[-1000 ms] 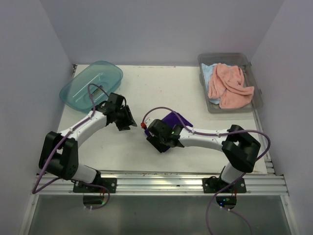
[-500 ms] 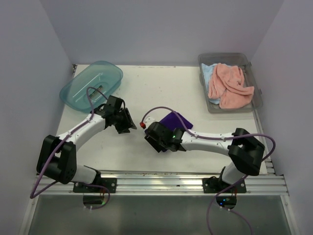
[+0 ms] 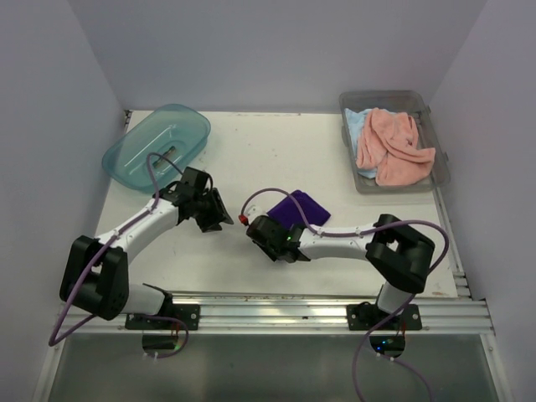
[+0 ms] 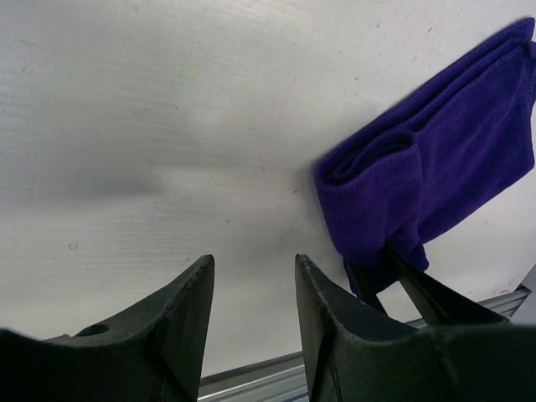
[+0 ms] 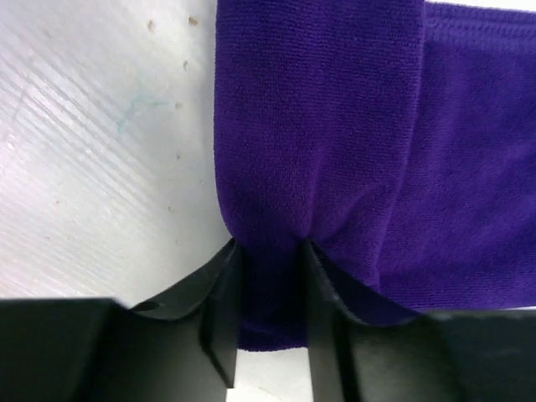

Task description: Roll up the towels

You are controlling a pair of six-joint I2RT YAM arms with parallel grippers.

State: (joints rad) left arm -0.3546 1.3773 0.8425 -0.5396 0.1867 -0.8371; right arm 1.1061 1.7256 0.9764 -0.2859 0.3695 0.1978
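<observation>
- 2 arms are reaching low over the white table (image 3: 268, 151), and we are bringing both grippers toward its middle.
- We are pinching the dark purple towel (image 5: 335, 142) with our right gripper (image 5: 270, 255), its jaws squeezing a folded edge of the cloth.
- That towel is lying on the table near the middle, doubled over itself, with a rolled lip showing in the left wrist view.
- We are holding our left gripper (image 4: 251, 285) just to the left of it, fingers parted over bare table and gripping nothing.
- The salmon pink towel (image 3: 392, 149) is lying heaped in the clear grey bin (image 3: 441, 172) at the far right.
- The light blue towel (image 3: 357, 123) is peeking out beneath the pink one.
- The teal tub (image 3: 159, 142) is sitting at the far left.
</observation>
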